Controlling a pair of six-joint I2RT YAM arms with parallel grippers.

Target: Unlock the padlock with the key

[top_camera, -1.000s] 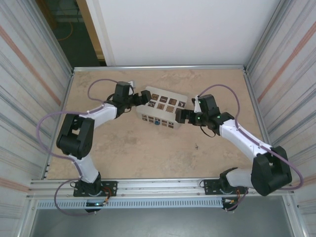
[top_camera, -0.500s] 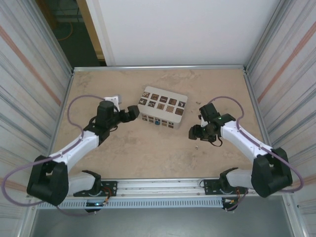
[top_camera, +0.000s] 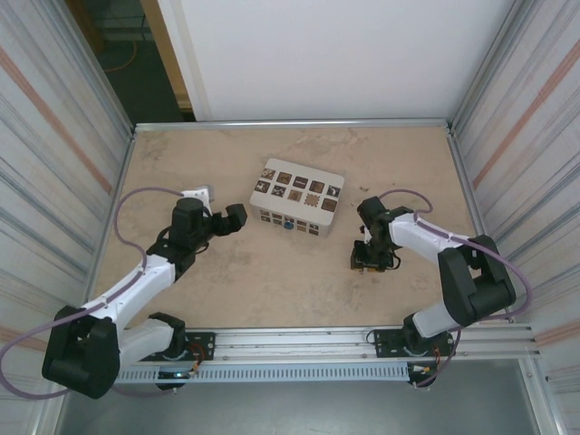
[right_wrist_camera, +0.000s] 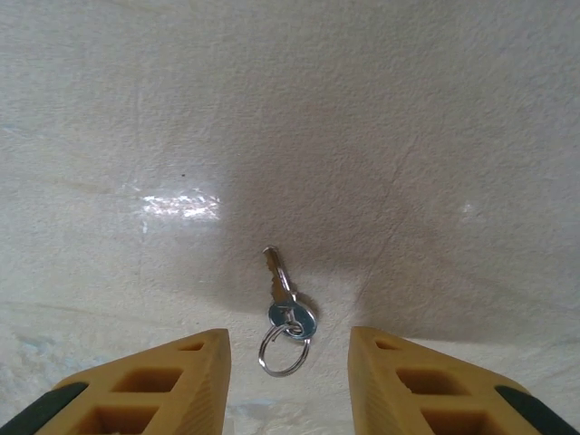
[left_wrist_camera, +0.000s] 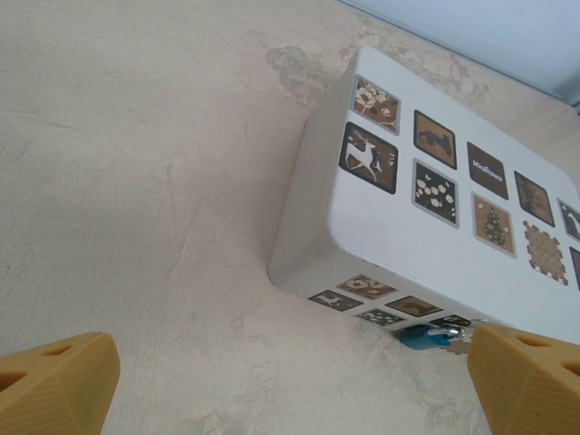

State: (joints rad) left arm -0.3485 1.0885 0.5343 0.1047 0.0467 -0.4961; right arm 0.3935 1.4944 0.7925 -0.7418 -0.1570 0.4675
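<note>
A small silver key [right_wrist_camera: 288,308] on a ring lies flat on the table. My right gripper [right_wrist_camera: 288,362] points down over it, one yellow finger on each side. The jaws stand partly apart and touch nothing. In the top view the right gripper [top_camera: 365,258] hangs low, right of the white box [top_camera: 297,201]. The blue padlock [left_wrist_camera: 426,337] hangs at the box's front face, also seen from above as the padlock [top_camera: 286,224]. My left gripper [top_camera: 234,217] is wide open just left of the box, its right finger [left_wrist_camera: 530,381] well short of the padlock, holding nothing.
The white box [left_wrist_camera: 435,208] has brown picture tiles on its top and front. Metal rails frame the table [top_camera: 272,281], with corrugated walls on both sides. Bare table surface lies between the two arms in front of the box.
Both arms have drawn back from the box. The right gripper came down toward the near table over the key and its jaws narrowed. The left arm pulled back leftward.
</note>
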